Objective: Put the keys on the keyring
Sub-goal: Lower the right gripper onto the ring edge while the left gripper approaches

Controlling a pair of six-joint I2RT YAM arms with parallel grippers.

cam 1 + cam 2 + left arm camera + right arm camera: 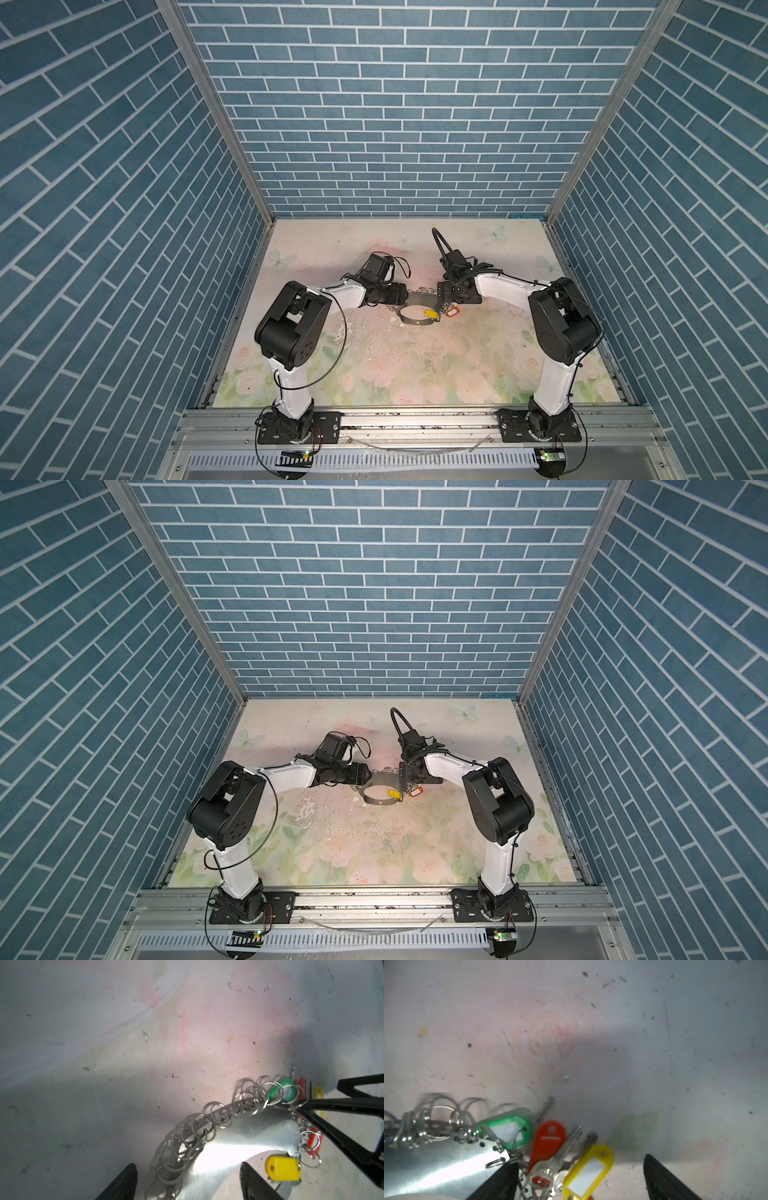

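In both top views the keyring point(415, 322) lies mid-frame on the floral surface point(374, 374), between the arms. The left gripper point(188, 1164) gapes astride its ring-strung band, holding nothing. The right gripper point(579, 1160) stands wide around the yellow-tagged key point(588, 1172), unclamped.
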